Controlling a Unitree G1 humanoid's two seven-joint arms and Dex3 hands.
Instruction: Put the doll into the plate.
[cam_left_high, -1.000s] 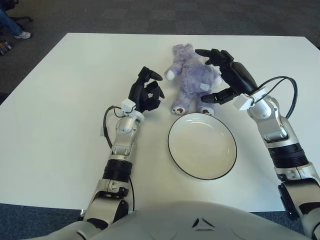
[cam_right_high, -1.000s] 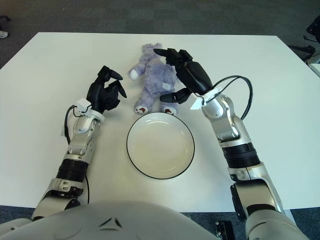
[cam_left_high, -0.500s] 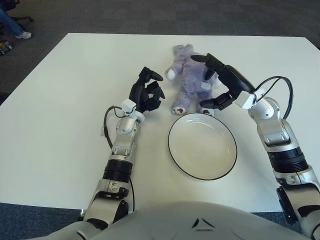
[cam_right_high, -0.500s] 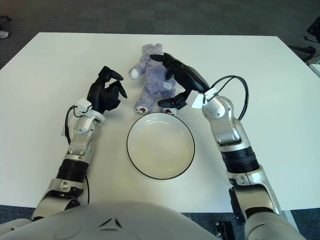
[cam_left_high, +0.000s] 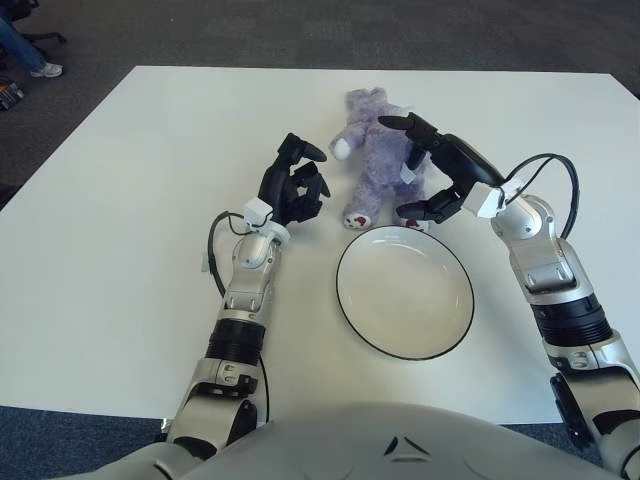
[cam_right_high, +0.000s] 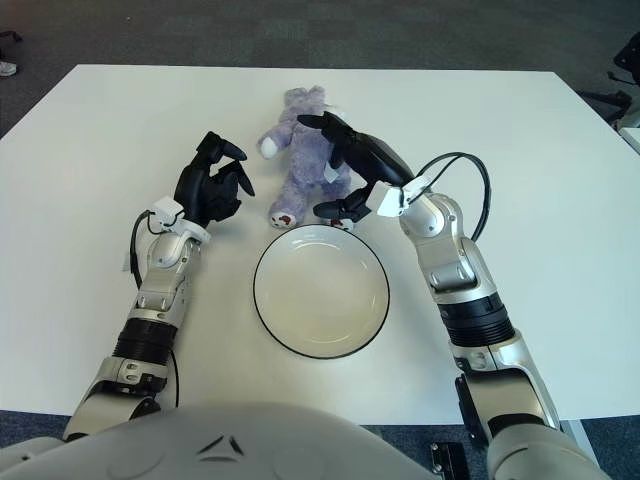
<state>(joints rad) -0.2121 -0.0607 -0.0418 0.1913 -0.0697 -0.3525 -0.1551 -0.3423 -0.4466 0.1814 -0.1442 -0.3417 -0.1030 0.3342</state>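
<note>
**Right hand closing round the doll above the plate**

The purple doll (cam_left_high: 378, 150) lies on the white worktop (cam_left_high: 120, 220) in the upper middle of the frame, feet pointing down toward the plate (cam_left_high: 404, 291), which sits just below it and holds nothing; the doll's feet come close to the plate's upper rim, so the carry looks short, a lift and a small pull toward the bottom of the frame

The right hand (cam_left_high: 432, 172) reaches in from the right of the frame and brackets the doll's side: upper fingers (cam_left_high: 400, 123) arch over the body, the thumb sits low by the near foot; the fingers are spread round the toy, yet whether they already press into the plush I cannot tell, so the grasp reads as forming rather than made; coming at the flank makes sense, since soft stuffing yields and a wide wrap across the trunk should hold better than a pinch on a limb

The left hand (cam_left_high: 293, 188) shows left of the doll, apart from it, fingers curled on nothing; it seems kept clear of the working side
</note>
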